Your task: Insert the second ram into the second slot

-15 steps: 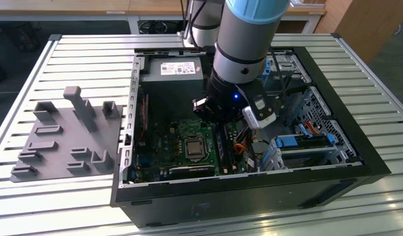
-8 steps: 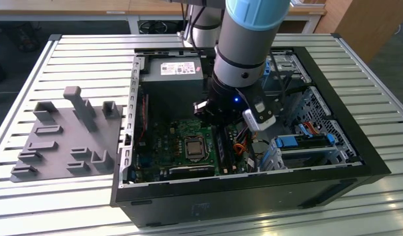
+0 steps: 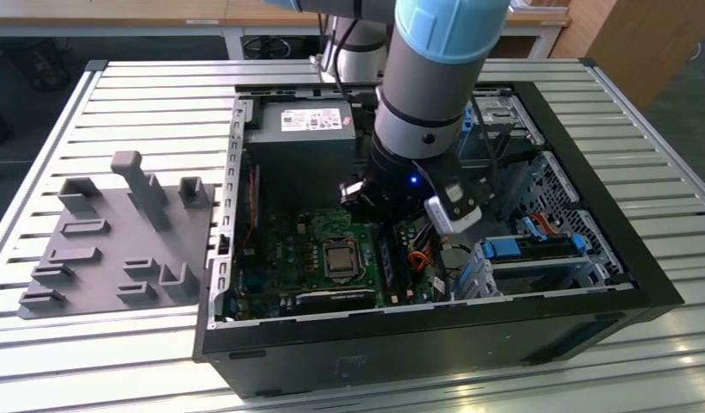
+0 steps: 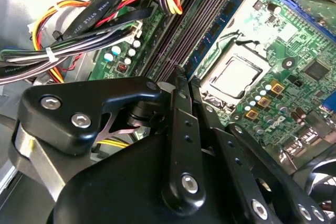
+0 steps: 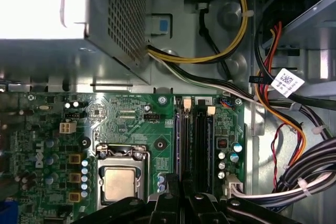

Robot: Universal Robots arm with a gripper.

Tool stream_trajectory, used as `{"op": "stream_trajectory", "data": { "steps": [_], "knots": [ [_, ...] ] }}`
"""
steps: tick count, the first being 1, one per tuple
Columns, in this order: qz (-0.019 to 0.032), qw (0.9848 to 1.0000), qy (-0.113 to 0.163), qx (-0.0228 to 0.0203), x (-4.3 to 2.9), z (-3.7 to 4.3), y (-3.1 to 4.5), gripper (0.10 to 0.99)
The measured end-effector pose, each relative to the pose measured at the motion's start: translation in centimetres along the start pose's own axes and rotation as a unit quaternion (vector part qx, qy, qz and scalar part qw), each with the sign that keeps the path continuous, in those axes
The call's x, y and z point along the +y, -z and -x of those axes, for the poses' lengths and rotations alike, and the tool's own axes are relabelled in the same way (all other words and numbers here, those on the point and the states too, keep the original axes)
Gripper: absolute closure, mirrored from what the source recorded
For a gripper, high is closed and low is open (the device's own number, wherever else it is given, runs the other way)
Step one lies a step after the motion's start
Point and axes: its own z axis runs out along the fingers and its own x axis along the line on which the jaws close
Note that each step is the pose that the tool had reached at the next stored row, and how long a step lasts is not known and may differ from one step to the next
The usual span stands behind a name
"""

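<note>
**Ana:** Where is the second ram [image 4: 218, 22]?

**Ben:** In the second wrist view it stands on edge in the bank of slots [image 5: 202, 140] on the motherboard [image 5: 126, 114], on the side nearest the processor socket [image 5: 119, 182]. Its blue face and dark chips show. Which numbered slot that is cannot be told, nor whether it is fully seated.

**Ana:** And the tool [image 4: 186, 77]?

**Ben:** Its 2 fingers [image 4: 180, 108] are drawn nearly together with only a thin gap, and the stick's near end runs toward them but is not in that gap. It is not clamped on the stick's upper edge.

**Ana:** How would the stick handle?

**Ben:** It is probably light, stiff and thin, and easy to crack if twisted. The chips and contact edge are best left alone. The long upper edge is the sound place to hold it. A push would have to go straight down along the slot, because a tilt could jam it.

**Ana:** What is the arm's pose?

**Ben:** In the exterior view the arm [image 3: 427, 95] reaches steeply down into the open computer case [image 3: 627, 258], which lies on the slatted bench [image 3: 157, 103]. The wrist sits low over the board. A bundle of cables [image 4: 79, 45] lies just beside the slots, apart from the fingers.
</note>
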Motion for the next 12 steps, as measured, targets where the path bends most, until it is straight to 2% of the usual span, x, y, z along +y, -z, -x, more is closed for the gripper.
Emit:
{"op": "stream_trajectory", "data": {
  "steps": [12],
  "knots": [
    [0.0000, 1.0000, 0.000, 0.0000, -0.03, 0.39, -0.83, 0.949]
  ]
}}
